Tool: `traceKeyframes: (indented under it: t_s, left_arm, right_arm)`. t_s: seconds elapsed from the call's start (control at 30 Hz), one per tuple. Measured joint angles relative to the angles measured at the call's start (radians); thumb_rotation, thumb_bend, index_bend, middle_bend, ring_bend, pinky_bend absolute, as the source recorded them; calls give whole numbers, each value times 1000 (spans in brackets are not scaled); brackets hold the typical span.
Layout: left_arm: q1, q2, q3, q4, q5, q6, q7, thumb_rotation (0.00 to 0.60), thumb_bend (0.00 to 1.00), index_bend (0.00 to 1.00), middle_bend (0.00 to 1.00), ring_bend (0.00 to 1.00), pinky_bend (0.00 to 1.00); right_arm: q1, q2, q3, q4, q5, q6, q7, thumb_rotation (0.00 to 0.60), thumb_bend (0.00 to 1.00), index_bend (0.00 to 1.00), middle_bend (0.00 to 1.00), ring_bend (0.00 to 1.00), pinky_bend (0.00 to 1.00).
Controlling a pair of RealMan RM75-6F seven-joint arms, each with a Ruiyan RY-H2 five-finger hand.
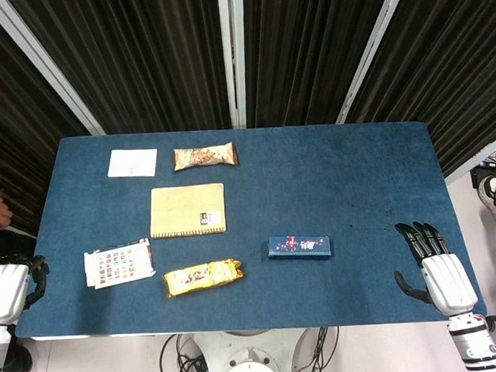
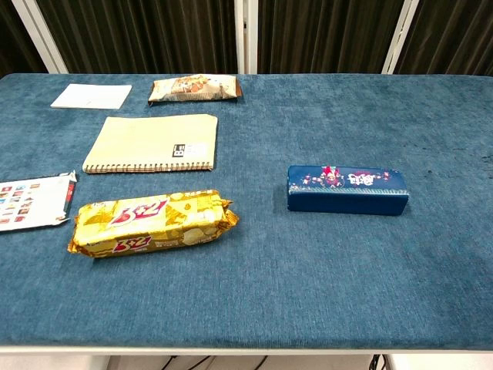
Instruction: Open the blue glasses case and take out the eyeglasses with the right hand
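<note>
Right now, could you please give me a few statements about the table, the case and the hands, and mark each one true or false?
1. The blue glasses case lies closed on the table. True.
2. The right hand grips the case. False: it rests open near the table's right edge, apart from the case.
3. The gold snack packet lies left of the case. True.
4. The notebook sits on top of the case. False: it lies flat on the cloth, farther back and left.
5. The left hand holds the eyeglasses. False: no eyeglasses are visible.

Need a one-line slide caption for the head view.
Closed blue glasses case lies untouched; right hand open nearby.
</note>
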Motion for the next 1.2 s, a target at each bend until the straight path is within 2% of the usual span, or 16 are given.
traceKeyframes:
  t_s: [0.33,0.53,0.73,0.93,1.2]
  left_arm:
    - [0,0,0,0,0,0,1,600,579,667,637,453,449]
    - [0,0,0,-1,1,1,1,600,580,667,637,453,449]
    - [0,0,1,0,1,1,-2,600,579,667,637,452,449]
    - [0,1,0,1,2,0,-5,600,579,667,637,453,449]
    - [0,1,1,2,2,0,-8,600,579,667,637,453,449]
  right_arm:
    - [6,-1,-1,0,3,-15,-3,600,323,68,101,0,0]
    - [34,-10,-3,-1,3,-71,-12,600,316,68,100,0,0]
    - [96,-43,3,6,26,-188,-20,600,151,69,98,0,0]
    - [186,-117,31,43,101,-334,-48,600,157,63,81,0,0]
    - [305,-286,88,153,194,-468,-87,600,182,34,47,0,0]
